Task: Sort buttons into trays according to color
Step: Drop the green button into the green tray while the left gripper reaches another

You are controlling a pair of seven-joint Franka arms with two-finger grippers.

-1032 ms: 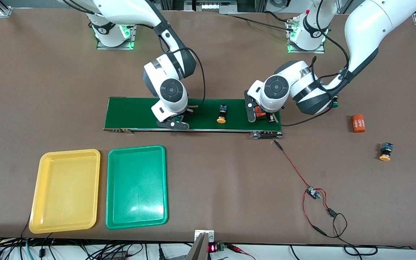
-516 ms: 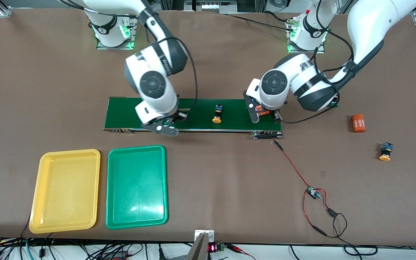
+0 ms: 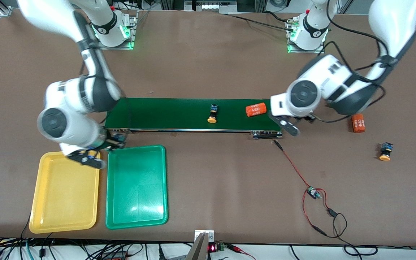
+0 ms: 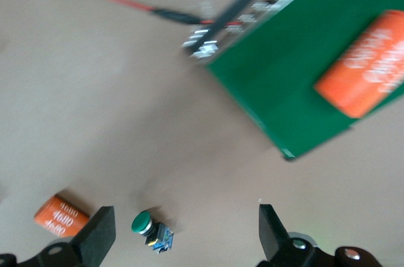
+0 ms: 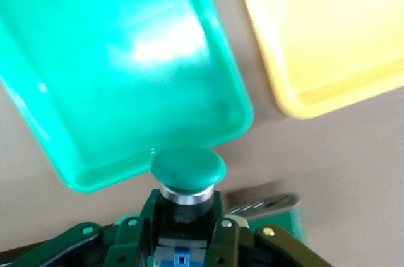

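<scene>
The right gripper (image 3: 98, 151) squeezes a green-capped button (image 5: 187, 167) up in the air, over the gap between the conveyor belt (image 3: 164, 113) and the green tray (image 3: 112, 187). The left gripper (image 4: 183, 232) is wide open and holds nothing, over the table at the belt's end, above another green button (image 4: 150, 227).

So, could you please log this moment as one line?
right gripper: shut on green button, over trays' near corners | left gripper: open, past conveyor end | green tray: empty

A robotics lab: brown table (image 3: 208, 65), conveyor belt (image 3: 179, 114), loose wiring (image 3: 312, 195).
</scene>
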